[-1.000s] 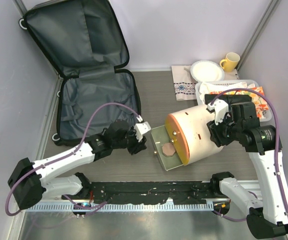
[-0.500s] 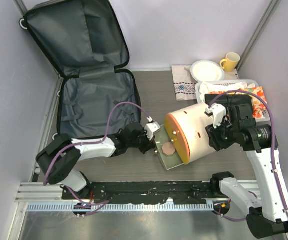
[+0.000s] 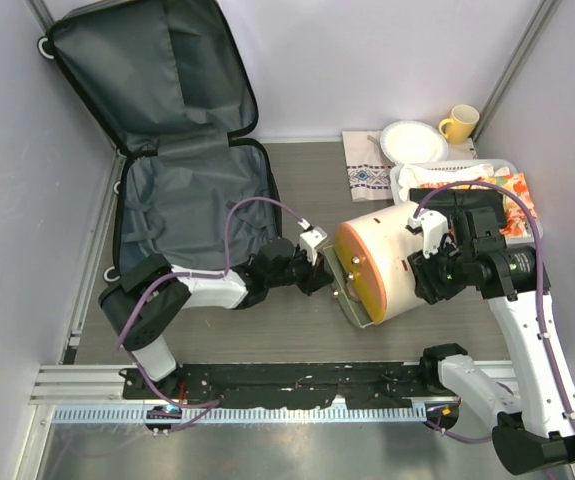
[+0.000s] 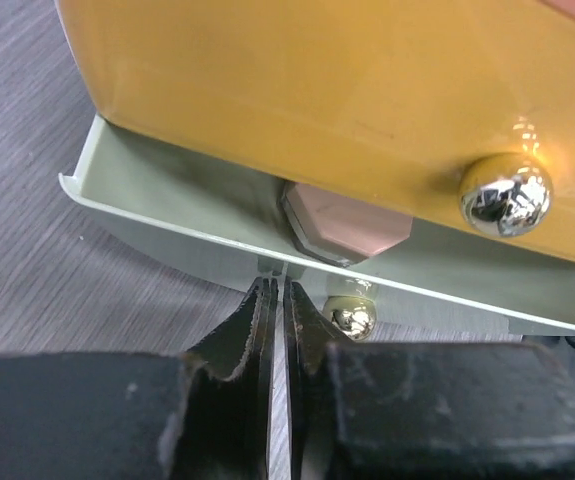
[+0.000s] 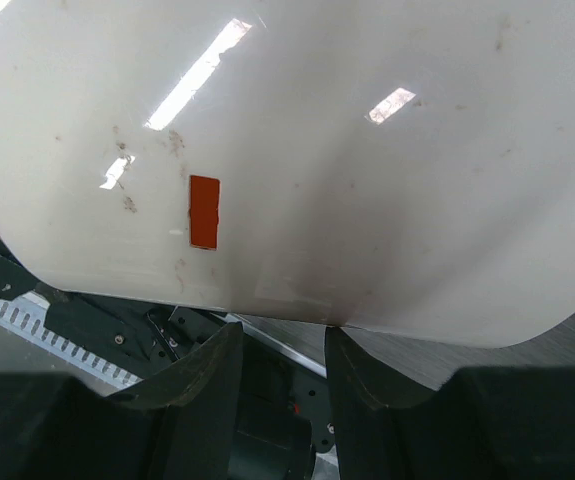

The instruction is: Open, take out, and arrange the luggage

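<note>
Has swung the left arm rightward since a second ago, off the front edge of the luggage and across to the pale green tray. Now meets the tray's near rim with the left gripper, fingers pressed almost together with only a hairline slit; cannot tell whether the rim is pinched. Has pushed the tray partway in under the orange face of the white drum, and shifted the drum slightly. Keeps the right gripper at the drum's back much as before, fingers apart with tips at the drum's lower edge; cannot tell whether clamping it. Luggage at the left rear of the table: open, base flat, lid propped up into the corner, left side close to the wall. Bare wood between luggage and drum, crossed by the left arm; a narrower strip between drum and black rail at the near edge. Right rear crowded with patterned cloth, white bowl, yellow mug and white basket. Inside the luggage, dark grey lining across both halves; in the basket, orange and white packets; on the tray, a pink block tucked under the orange face, near a shiny knob.
</note>
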### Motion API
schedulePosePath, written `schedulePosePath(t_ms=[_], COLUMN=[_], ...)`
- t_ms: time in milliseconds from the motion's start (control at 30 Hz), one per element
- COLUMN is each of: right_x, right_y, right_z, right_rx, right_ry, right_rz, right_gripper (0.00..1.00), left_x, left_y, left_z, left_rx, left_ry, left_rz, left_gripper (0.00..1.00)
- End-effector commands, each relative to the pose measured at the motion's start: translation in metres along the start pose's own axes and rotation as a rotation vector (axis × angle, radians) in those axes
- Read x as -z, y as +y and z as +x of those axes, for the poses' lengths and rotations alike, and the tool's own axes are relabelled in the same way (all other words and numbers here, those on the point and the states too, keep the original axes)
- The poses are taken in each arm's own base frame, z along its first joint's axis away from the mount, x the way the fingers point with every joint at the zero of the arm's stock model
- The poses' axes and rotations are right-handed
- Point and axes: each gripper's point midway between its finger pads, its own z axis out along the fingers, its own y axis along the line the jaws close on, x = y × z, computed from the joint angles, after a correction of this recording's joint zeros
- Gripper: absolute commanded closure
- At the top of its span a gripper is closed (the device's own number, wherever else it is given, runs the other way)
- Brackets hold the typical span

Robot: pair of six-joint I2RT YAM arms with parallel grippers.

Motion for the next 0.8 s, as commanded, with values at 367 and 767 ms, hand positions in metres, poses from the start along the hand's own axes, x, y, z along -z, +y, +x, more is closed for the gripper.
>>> schedulePosePath(t_ms=[367,767], right_x=[-0.003,0.031], right_y=[0.004,0.009], right_z=[-0.001,-0.035], right_rx=[-0.009,0.024], right_ry=[0.008,-0.139], right_rz=[-0.032,-0.032], right_gripper=[0.56,0.56], left_x=[-0.037,0.081], left_y=[-0.022,0.023], left_z=[-0.065,-0.08], left_rx=[0.066,-0.01], left_ry=[-0.252,-0.044], left_rz=[0.09,-0.03], left_gripper=[0.79,0.66])
